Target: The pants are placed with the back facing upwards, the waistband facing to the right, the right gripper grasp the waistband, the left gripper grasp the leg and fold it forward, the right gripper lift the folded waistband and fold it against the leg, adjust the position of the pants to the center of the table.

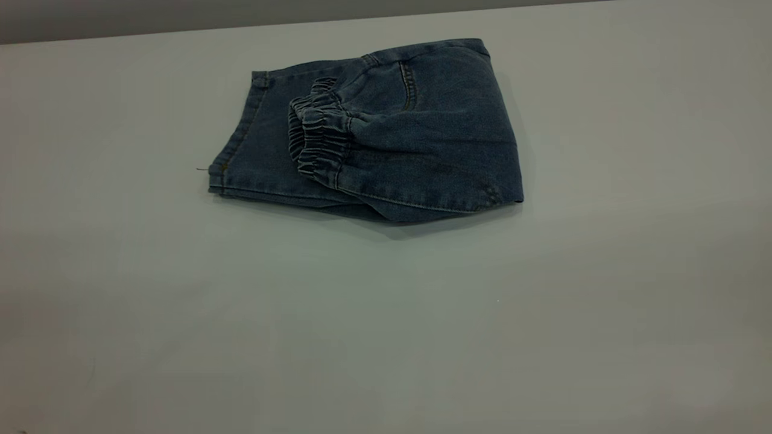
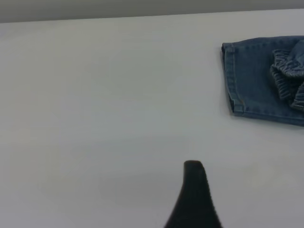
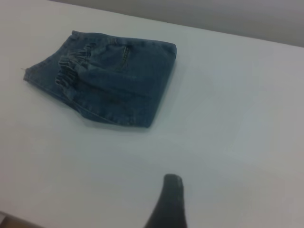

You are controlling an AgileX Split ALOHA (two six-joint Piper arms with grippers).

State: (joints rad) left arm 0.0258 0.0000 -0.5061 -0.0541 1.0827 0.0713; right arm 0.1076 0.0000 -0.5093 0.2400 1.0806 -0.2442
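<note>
Nearest to each wrist camera, a single dark fingertip is seen. In the left wrist view the black pointed finger of the left gripper (image 2: 194,199) rises over bare tabletop, well apart from the garment; only one finger is shown, so whether its fingers are apart or together cannot be told. In the right wrist view the black tapering jaw of the right gripper (image 3: 167,204) is likewise held over bare surface, clear of the cloth, and its state cannot be told either. Neither gripper appears in the exterior view, which suggests both arms are drawn back from the work.

Farther off, the short blue denim pants (image 1: 374,132) are laid flat in a compact folded bundle. The gathered elastic waistband (image 1: 316,129) is turned over onto the denim beneath, with its ruffled edge facing the left arm's side, and a stitched hem (image 1: 232,150) is left showing at that end. A tan-stitched seam is visible on the upper layer. The printed leg cannot be made out. Judged from this lie, both folds appear done, and the bundle is placed toward the far part of the table, so a shift toward the centre may remain.

The large plain white table (image 1: 386,337) is smooth and matt. Beyond its far edge only a plain grey wall (image 1: 181,15) is seen.
</note>
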